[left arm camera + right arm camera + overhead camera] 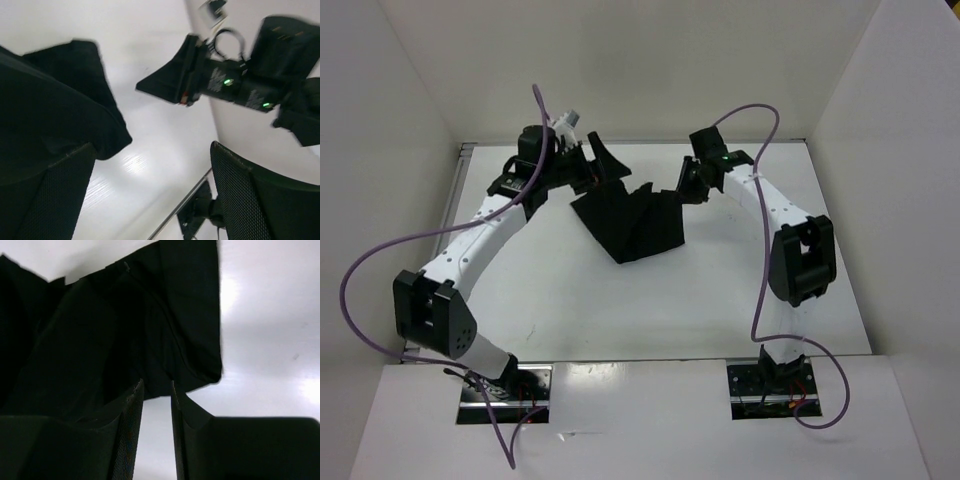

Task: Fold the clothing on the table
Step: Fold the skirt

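Observation:
The black clothing (632, 222) lies crumpled at the middle back of the white table (570, 310), with creases running across it. My left gripper (594, 166) hovers at the clothing's far left corner. In the left wrist view the left gripper (152, 147) is wide open with the table and my right gripper in view beyond its fingers, and the clothing (60, 100) bunches beside the left finger. My right gripper (682, 186) sits at the clothing's right edge. In the right wrist view its jaws (156, 385) stand a narrow gap apart, the clothing (125, 320) ending at the fingertips, with bare table in the gap.
White walls enclose the table on three sides. Purple cables (760, 200) arc over both arms. The right arm's wrist with green lights (240, 85) shows across from the left gripper. A thin metal rail (185, 205) marks the table's edge.

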Robot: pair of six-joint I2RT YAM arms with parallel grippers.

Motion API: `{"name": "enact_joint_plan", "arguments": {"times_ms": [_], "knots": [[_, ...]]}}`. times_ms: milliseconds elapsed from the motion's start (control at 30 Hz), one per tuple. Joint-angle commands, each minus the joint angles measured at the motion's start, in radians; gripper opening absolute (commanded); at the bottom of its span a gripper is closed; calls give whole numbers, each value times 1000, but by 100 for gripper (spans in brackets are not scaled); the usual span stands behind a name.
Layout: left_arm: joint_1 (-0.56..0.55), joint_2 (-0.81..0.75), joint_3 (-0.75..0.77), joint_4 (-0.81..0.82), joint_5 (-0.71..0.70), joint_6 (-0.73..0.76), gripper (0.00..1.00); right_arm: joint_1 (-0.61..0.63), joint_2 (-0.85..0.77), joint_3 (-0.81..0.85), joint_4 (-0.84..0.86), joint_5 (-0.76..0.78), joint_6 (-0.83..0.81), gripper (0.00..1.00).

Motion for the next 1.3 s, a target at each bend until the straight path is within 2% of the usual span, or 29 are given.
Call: {"name": "enact_joint_plan", "arguments": {"times_ms": [0, 100, 233, 300, 467, 667, 733, 767, 800, 833, 933, 1033, 1167, 1267], "knots": [[8, 48, -114, 14, 16, 38, 100, 28, 62, 117, -51, -3, -32, 34], [8, 113, -94, 63, 101, 29, 100, 37, 71, 141, -60, 6, -32, 34], [-4, 211, -11, 63, 113, 29, 100, 37, 82, 153, -61, 6, -20, 34], [-17, 258, 27, 73, 122, 29, 100, 37, 60, 107, -50, 6, -20, 34], [-46, 378, 248, 74, 171, 9, 100, 17, -21, -23, -27, 48, 24, 34], [-135, 551, 484, 32, 202, -1, 100, -41, -131, -149, -18, 57, 44, 34], [-156, 611, 582, -7, 202, -1, 100, -68, -170, -192, 16, 45, 44, 35], [-170, 612, 607, -58, 176, 22, 100, -69, -170, -192, 25, 23, 17, 44], [-170, 601, 625, -87, 139, 42, 100, -78, -179, -192, 25, -3, -1, 47], [-170, 581, 638, -113, 37, 85, 100, -78, -179, -180, 36, -62, -23, 47], [-121, 474, 613, -172, -57, 119, 100, -78, -142, -128, 67, -189, -101, 51], [-20, 342, 493, -172, -57, 110, 100, -61, -95, -67, 140, -228, -144, 53], [78, 115, 272, -172, -128, 101, 100, -50, 56, 93, 139, -337, -210, 54], [135, 0, 101, -196, -168, 101, 100, -23, 170, 232, 130, -395, -242, 54]]}}
